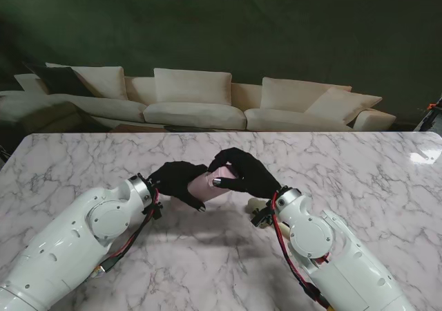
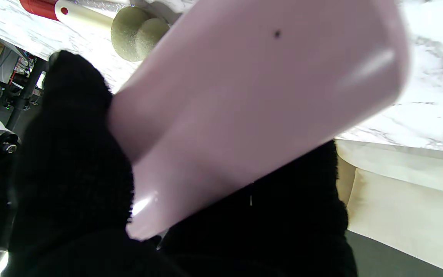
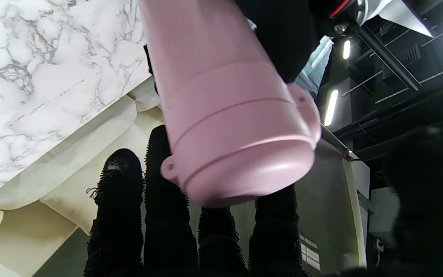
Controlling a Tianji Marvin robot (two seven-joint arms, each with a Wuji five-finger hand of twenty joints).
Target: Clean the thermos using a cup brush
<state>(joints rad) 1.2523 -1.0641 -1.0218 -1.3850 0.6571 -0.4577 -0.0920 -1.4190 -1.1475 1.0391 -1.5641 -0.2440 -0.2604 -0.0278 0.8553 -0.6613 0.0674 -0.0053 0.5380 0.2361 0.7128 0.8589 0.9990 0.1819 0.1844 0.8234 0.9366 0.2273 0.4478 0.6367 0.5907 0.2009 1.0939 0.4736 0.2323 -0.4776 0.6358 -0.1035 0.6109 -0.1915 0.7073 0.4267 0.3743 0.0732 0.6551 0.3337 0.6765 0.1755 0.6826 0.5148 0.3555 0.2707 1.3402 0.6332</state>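
A pink thermos [image 1: 209, 186] is held off the table between my two black-gloved hands, tilted, near the table's middle. My left hand [image 1: 177, 180] is wrapped around its body [image 2: 252, 115], thumb and fingers [image 2: 71, 161] on opposite sides. My right hand [image 1: 246, 173] cups the lid end [image 3: 240, 154], with its fingers [image 3: 167, 231] behind the lid and the thumb on the other side. The cup brush [image 1: 257, 203] lies on the table by my right wrist. Its olive sponge head [image 2: 139, 32] and cream and red handle [image 2: 39, 5] show in the left wrist view.
The white marble table [image 1: 359, 166] stretches out on all sides of the hands. Past its far edge stands a cream sofa [image 1: 200, 104] against a dark green wall.
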